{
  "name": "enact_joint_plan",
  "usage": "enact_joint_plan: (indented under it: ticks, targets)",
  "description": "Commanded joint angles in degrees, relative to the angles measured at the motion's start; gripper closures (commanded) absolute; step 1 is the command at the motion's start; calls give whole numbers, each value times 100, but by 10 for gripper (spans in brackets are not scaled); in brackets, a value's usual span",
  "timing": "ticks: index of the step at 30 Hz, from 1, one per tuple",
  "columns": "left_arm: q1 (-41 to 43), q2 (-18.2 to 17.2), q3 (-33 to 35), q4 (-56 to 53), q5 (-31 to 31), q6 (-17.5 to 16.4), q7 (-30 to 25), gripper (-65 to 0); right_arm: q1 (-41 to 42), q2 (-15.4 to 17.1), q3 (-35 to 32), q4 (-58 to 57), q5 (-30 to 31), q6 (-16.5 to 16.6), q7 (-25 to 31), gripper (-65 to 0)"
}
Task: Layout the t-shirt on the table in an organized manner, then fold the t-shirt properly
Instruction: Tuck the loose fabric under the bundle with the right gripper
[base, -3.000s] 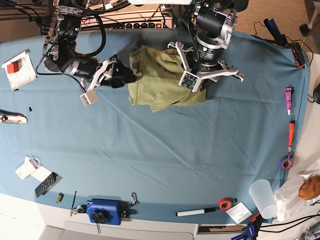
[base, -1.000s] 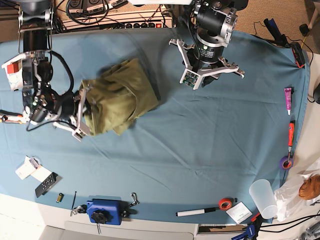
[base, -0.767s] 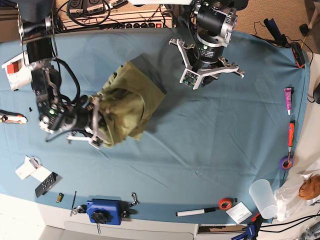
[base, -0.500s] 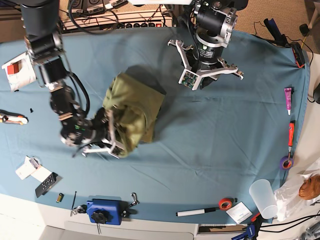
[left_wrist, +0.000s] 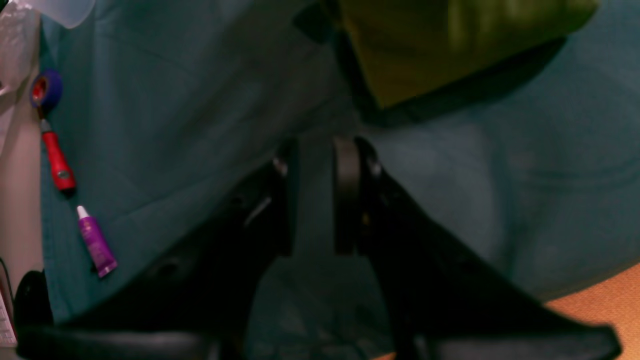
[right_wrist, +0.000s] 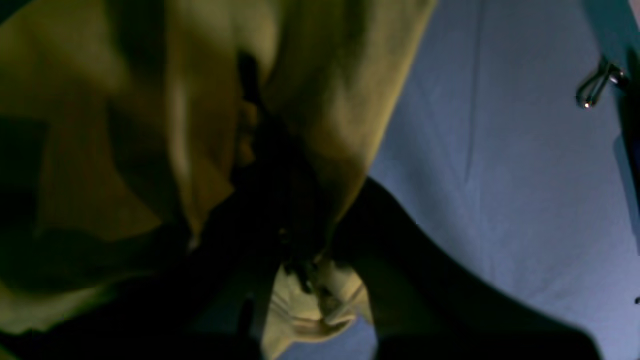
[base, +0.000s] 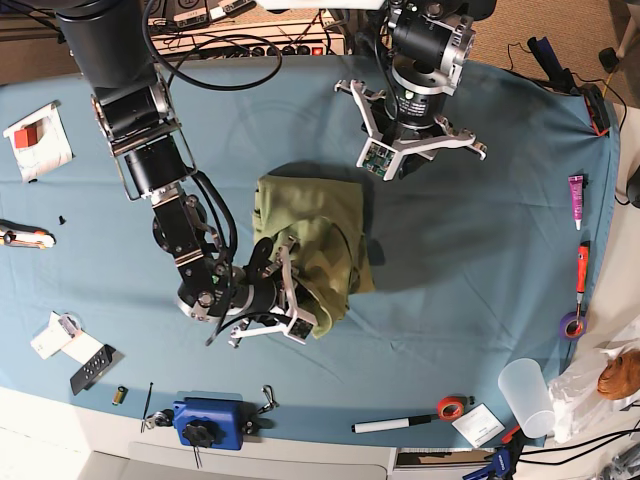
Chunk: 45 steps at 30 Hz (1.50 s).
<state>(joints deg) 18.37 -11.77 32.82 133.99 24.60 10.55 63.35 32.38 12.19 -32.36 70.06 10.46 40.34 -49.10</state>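
Note:
The olive-green t-shirt (base: 312, 240) lies bunched in a heap mid-table on the blue-teal table (base: 480, 250). My right gripper (base: 290, 292) sits at the heap's front-left edge, shut on a fold of it. Up close in the right wrist view, the t-shirt (right_wrist: 150, 125) wraps around the dark fingers (right_wrist: 280, 210). My left gripper (base: 402, 160) hovers at the back of the table, apart from the cloth. In the left wrist view my left gripper (left_wrist: 316, 150) stands open with only bare table (left_wrist: 500, 200) in the gap. The t-shirt (left_wrist: 450, 45) lies just beyond its tips.
A purple tube (base: 577, 193), red pen (base: 582, 272) and purple tape roll (base: 572, 325) line the right edge. At the front are a plastic cup (base: 527, 395), red tape (base: 450, 407), marker (base: 390, 424) and blue clamp (base: 210, 425). A remote (base: 95, 367) and white box (base: 38, 140) lie on the left.
My right arm has swung from the left side toward the front middle, dragging the t-shirt with it. The left arm has stayed in place.

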Motion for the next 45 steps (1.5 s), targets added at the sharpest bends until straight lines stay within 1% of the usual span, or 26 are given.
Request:
enact_joint_plan:
  ticks: [1, 5, 6, 8, 10, 15, 16, 19, 21, 22, 23, 24, 25, 26, 28, 29, 34, 35, 36, 38, 41, 43, 45]
  targets:
    - [-11, 20, 0, 101, 70, 15, -127, -110, 190, -13, 42, 81, 61, -34, 138, 0]
    - [-11, 20, 0, 101, 70, 15, -127, -110, 190, -11, 44, 81, 63, -34, 61, 0]
    - [-11, 20, 0, 101, 70, 15, -129, -110, 190, -13, 44, 81, 63, -34, 7, -24]
    - [-11, 20, 0, 101, 68, 15, -127, -110, 195, -11, 44, 81, 63, -34, -13, -95]
    - [-13, 20, 0, 101, 68, 15, -133, -110, 208, -13, 44, 81, 63, -34, 50, -131]
    - [-11, 20, 0, 101, 66, 17, -164, -110, 481, -13, 61, 81, 33, -34, 588, -131]
    - [-13, 20, 0, 101, 66, 17, -170, -110, 575, -15, 66, 81, -11, -179, 627, -131]
    - [-13, 20, 0, 101, 68, 17, -175, -110, 820, -42, 153, 85, -107, -813, 603, -131]
    - [-11, 20, 0, 101, 63, 20, -258, -109, 892, -94, 299, 87, 9, -1290, 361, -124]
    - [-11, 20, 0, 101, 35, 17, -348, -109, 887, -129, 420, 87, 223, -1460, 138, -92]
    - [-13, 20, 0, 101, -46, 17, -466, -109, 866, -144, 542, 87, 592, -1467, -120, -40]
    - [-15, 20, 0, 101, -133, 17, -610, -109, 826, -155, 667, 87, 1054, -1440, -363, 0]
    - [-15, 20, 0, 101, -212, 15, -750, -98, 772, -160, 791, 87, 1469, -1360, -575, 0]
    - [-20, 20, 0, 101, -262, 9, -866, -74, 710, -157, 925, 87, 1849, -1187, -750, 0]
    - [-46, 20, 0, 101, -275, -2, -940, -16, 557, -157, 1250, 87, 2575, -903, -1161, 0]
    - [-48, 20, 0, 101, -273, 0, -940, 0, 474, -155, 1425, 87, 2973, -769, -1403, 0]
    - [-42, 20, 0, 101, -275, -2, -933, 0, -66, -157, 2404, 85, 5268, -140, -2721, 0]
    - [-44, 20, 0, 101, -275, -2, -933, 0, -214, -157, 2538, 85, 5563, -34, -2896, 0]
    - [-44, 20, 0, 101, -275, 0, -935, 0, -376, -155, 2627, 85, 5663, -34, -2946, 0]
    - [-42, 20, 0, 101, -275, -2, -933, 0, -704, -155, 2682, 74, 5643, -34, -2885, 0]
    - [-44, 22, 0, 101, -275, -2, -935, 0, -1169, -223, 2667, 74, 5455, -34, -2673, 0]
    - [-42, 20, 0, 101, -275, -2, -931, 0, -1386, -289, 2669, 74, 5156, -34, -2214, 0]
    - [-42, 20, 0, 101, -275, -2, -931, 0, -1526, -352, 2669, 74, 4568, -34, -1504, 0]
